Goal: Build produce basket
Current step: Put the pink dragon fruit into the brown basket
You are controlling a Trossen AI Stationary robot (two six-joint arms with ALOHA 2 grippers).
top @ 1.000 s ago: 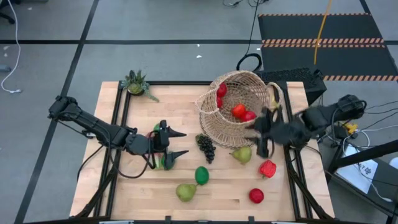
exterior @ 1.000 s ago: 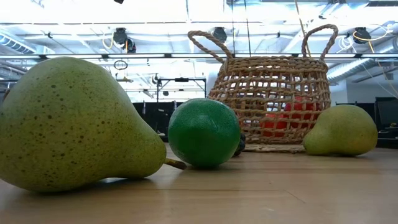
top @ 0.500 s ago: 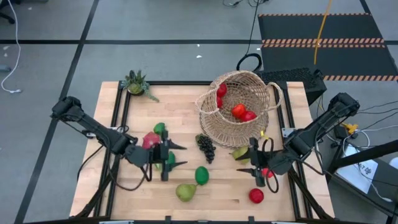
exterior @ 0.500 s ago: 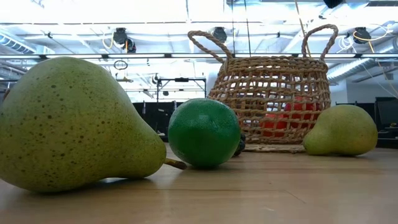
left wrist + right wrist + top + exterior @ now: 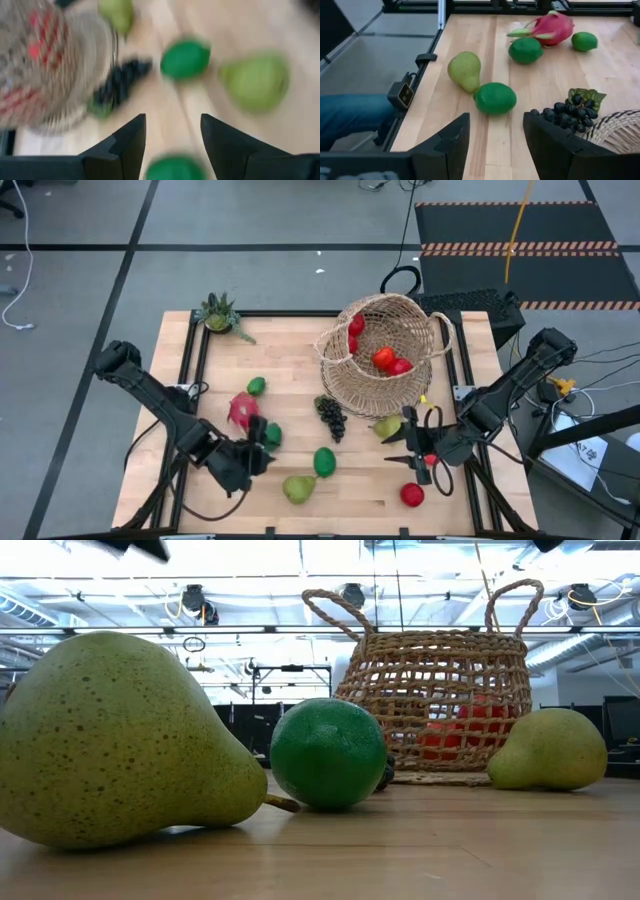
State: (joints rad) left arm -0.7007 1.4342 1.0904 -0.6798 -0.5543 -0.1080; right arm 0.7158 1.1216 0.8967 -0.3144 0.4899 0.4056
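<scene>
On the wooden table the basket holds red produce; the left gripper and right gripper hover with jaws parted, empty.

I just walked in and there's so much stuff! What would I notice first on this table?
Probably the big woven basket at the far side of the table, with red fruit already inside. Next, the pink dragon fruit near the left gripper, among green limes and pears. In the low view a huge speckled pear fills the front.

spiky potted plant at table's far-left corner
</scene>
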